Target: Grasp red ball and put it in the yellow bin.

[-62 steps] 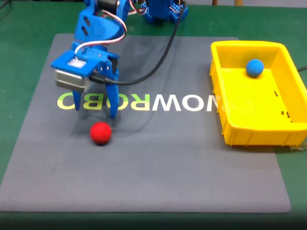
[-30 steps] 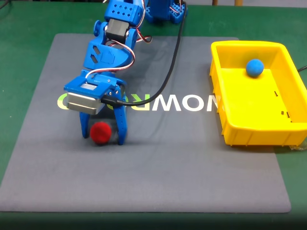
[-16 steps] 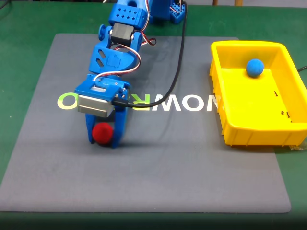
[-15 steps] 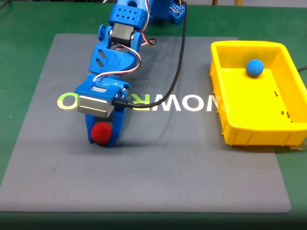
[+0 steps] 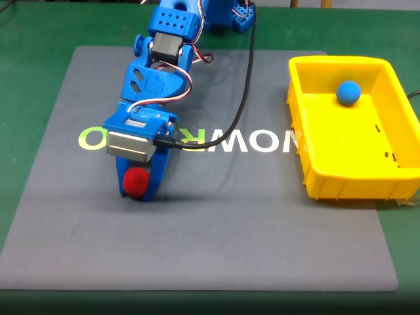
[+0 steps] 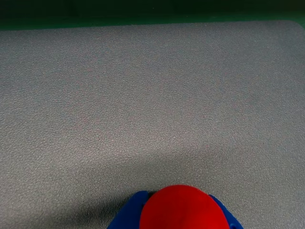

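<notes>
The red ball rests low on the grey mat, left of centre in the fixed view, pinched between the two blue fingers of my gripper, which is shut on it. In the wrist view the red ball bulges up from the bottom edge with blue fingertips hugging both sides. The yellow bin stands at the right edge of the mat, well apart from the gripper.
A blue ball lies in the far part of the yellow bin. The grey mat carries large lettering across its middle. A black cable hangs from the arm over the mat. Green table surrounds the mat.
The gripper came down from above the lettering onto the red ball, then closed its fingers around it. In the last half second the fingers tightened slightly; the ball stays on the mat.
</notes>
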### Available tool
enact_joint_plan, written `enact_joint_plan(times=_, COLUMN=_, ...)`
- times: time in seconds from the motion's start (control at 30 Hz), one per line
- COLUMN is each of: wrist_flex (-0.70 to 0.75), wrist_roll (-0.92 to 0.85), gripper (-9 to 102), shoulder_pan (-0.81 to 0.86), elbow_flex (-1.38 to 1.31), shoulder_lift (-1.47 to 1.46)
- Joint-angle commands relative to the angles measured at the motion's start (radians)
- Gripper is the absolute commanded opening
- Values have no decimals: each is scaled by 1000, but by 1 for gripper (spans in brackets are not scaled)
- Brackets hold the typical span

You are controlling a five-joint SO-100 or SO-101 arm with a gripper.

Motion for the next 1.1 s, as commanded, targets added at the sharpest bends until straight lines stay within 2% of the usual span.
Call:
enact_joint_plan(times=0.0, wrist_flex=-14, wrist_roll=-2, gripper=0, shoulder_pan=25, elbow_flex=-34, shoulder_lift=28)
enact_joint_plan(times=0.3, wrist_flex=-5, wrist_roll=-5, gripper=0, shoulder_pan=28, elbow_flex=-34, shoulder_lift=115)
enact_joint_plan(times=0.67, wrist_flex=92, wrist_roll=20, gripper=0, shoulder_pan=5, elbow_flex=-23, shoulder_lift=337)
enact_joint_plan(times=1.07, wrist_flex=129, wrist_roll=58, gripper=0, shoulder_pan=-193, elbow_flex=187, shoulder_lift=655)
